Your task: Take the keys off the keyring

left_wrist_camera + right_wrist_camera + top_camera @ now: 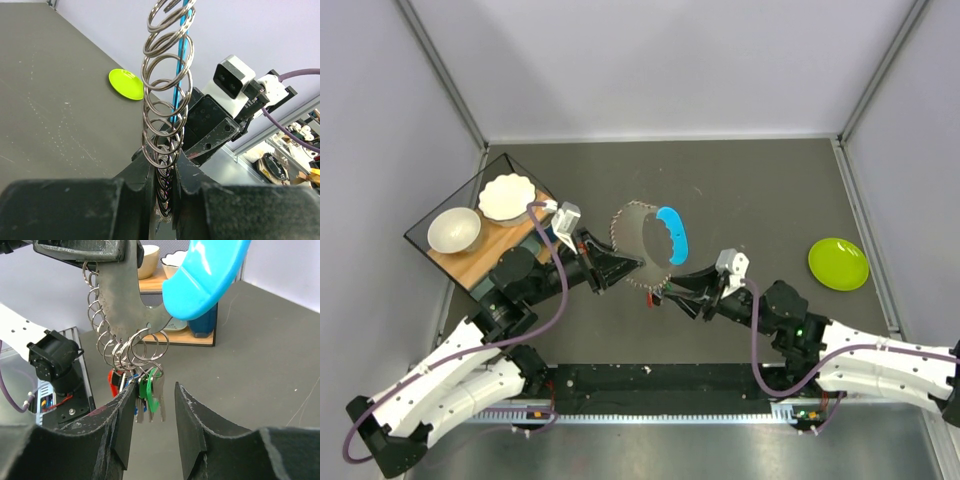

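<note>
- The left gripper is clamping almost shut on the disc; its fingers are pinching the thin gray metal edge-on, along with some of the rings looped along that edge; it is holding the disc upright above the table.
- The right gripper is standing partly open and gripping nothing; the keys are hanging in the gap at its tips; whether a finger is touching them I cannot tell.
- The keys are dangling in one bunch, with green, red and blue heads showing; they are hanging from the keyring at the disc's low corner, all threaded on.
- A blue handle is sticking out from the disc's far right side.
- From above, the bunch is hanging near the table's middle, between the two grippers; the left gripper is reaching in from the left and the right gripper from the right.
- A green plate is lying well apart at the right; a wooden tray is carrying two bowls at the far left.
</note>
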Controlling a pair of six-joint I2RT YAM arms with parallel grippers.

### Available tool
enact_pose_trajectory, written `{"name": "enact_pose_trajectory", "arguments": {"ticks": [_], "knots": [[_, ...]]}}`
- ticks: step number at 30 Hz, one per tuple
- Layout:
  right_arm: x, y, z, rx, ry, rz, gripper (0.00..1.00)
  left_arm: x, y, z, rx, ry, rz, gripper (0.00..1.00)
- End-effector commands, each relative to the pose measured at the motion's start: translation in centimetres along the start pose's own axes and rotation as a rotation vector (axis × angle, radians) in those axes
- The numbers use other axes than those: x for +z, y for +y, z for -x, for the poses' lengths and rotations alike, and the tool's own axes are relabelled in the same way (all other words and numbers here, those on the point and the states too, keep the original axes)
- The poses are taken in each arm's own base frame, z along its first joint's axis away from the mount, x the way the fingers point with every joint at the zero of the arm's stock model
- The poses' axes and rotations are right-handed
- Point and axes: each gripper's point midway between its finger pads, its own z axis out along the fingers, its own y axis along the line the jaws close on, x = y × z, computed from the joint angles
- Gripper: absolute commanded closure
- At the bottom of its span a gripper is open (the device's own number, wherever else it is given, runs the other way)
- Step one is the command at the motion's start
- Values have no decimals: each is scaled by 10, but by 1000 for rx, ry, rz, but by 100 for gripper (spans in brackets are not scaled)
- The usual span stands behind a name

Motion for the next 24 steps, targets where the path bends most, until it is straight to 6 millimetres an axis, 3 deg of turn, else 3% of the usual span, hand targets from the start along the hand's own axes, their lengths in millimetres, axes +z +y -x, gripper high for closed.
{"name": "enact_pose_trajectory", "arguments": {"ticks": [1, 5, 14, 24], "knots": [[-3, 1, 20, -12, -82, -7, 63, -8, -38, 41, 51, -116, -100, 100], [-5, 1, 15, -9, -68, -10, 68, -8, -38, 42, 44, -118, -102, 100], [-6, -3, 3, -8, -39, -25, 68, -6, -34, 39, 30, -112, -92, 100], [-3, 1, 4, 0, -48, -7, 65, -5, -36, 40, 23, -117, -97, 100]]}}
